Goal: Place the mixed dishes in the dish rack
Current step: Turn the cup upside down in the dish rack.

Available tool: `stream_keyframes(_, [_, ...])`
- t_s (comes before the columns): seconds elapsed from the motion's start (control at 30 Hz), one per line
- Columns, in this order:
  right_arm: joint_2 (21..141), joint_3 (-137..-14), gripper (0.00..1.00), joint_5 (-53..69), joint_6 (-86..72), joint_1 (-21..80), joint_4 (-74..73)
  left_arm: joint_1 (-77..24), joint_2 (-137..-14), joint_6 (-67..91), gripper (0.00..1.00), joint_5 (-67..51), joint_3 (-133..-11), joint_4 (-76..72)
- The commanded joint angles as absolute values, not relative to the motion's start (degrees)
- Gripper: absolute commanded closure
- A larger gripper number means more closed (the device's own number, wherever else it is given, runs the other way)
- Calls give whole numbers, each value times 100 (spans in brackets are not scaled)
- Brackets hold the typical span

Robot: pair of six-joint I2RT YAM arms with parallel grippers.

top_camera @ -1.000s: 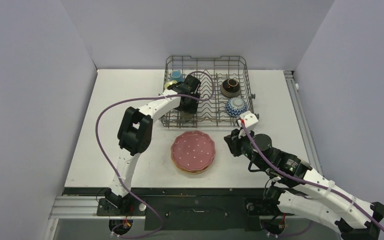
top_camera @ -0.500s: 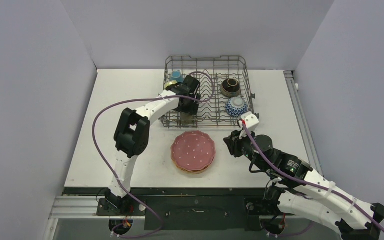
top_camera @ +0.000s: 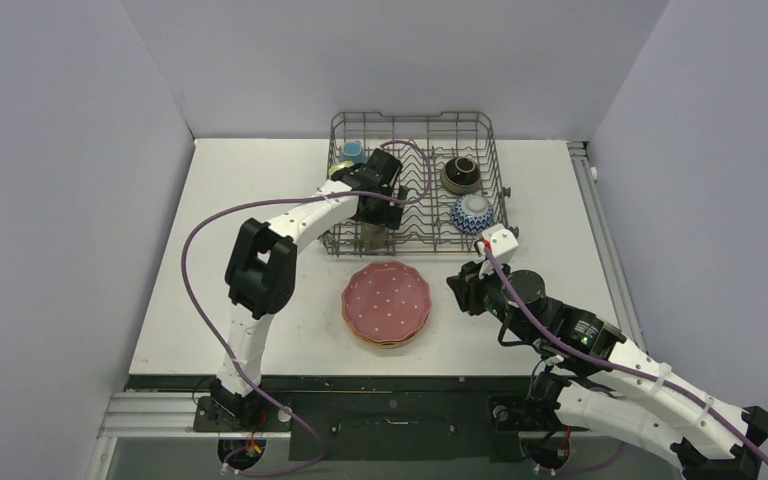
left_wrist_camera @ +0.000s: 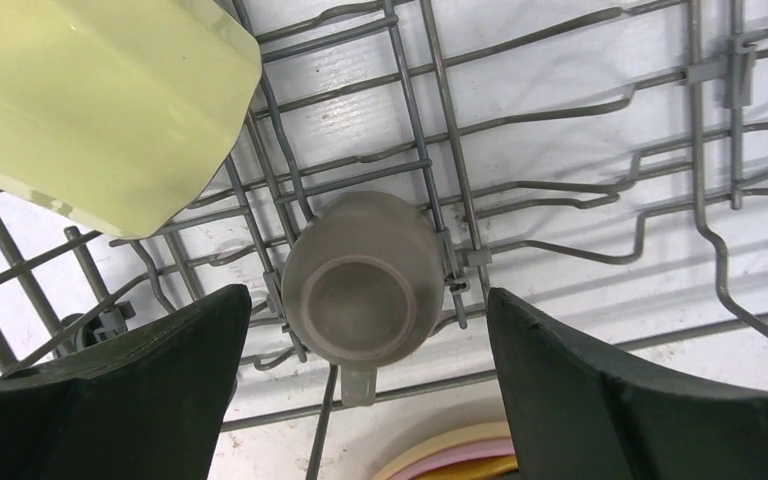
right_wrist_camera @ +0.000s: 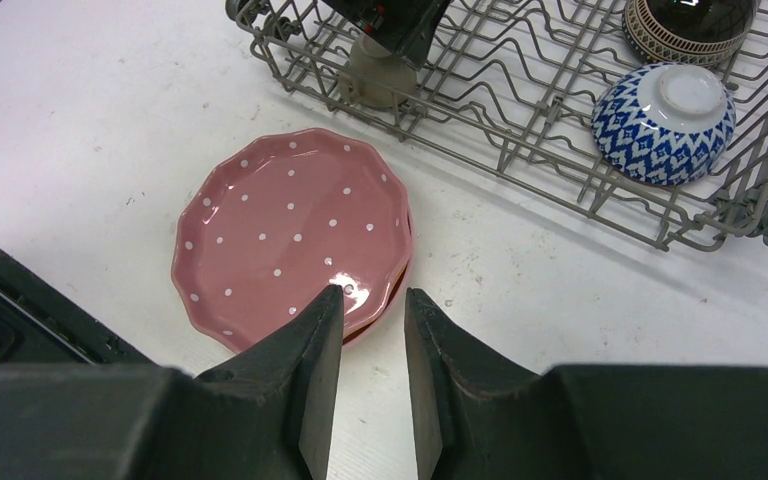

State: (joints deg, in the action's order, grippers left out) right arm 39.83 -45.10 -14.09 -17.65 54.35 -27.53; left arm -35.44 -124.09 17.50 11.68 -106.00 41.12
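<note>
Olive mug [left_wrist_camera: 360,285] sits in dish rack [top_camera: 412,114] under wide-apart left tool [left_wrist_camera: 365,310]; right tool [right_wrist_camera: 372,300] hovers slightly apart, empty, above pink dotted plate [right_wrist_camera: 280,230].

There was one dish rack [top_camera: 430,200]. Mugs numbered three: one light-blue mug [top_camera: 352,152], one pale-yellow mug [left_wrist_camera: 90,100], one olive mug [left_wrist_camera: 360,295]. Bowls numbered two: one dark-brown bowl [top_camera: 461,175], one blue-white bowl [top_camera: 473,212]. Plates made one stack [top_camera: 387,303], pink on top; how many lay beneath could not be told.
</note>
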Motion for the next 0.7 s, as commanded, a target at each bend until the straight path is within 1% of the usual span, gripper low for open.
stream_keyframes(0.0, [3900,-4527,74,-1441,-1813,5396,-2695,-3584,-11768,1697,14,1064,-10802,4133])
stream_keyframes(0.13, [3927,-4522,74,-1459,-1796,5395,-2677,-3582,-11592,1625,12,1031,-10977,4232])
stream_keyframes(0.27, [3966,-4518,74,-1437,-1796,5396,-2644,-3542,-11638,1493,11,997,-11444,4535])
stream_keyframes(0.67, [3989,-4526,73,-1435,-1773,5363,-2643,-3110,-12514,1102,8,955,-13813,5432])
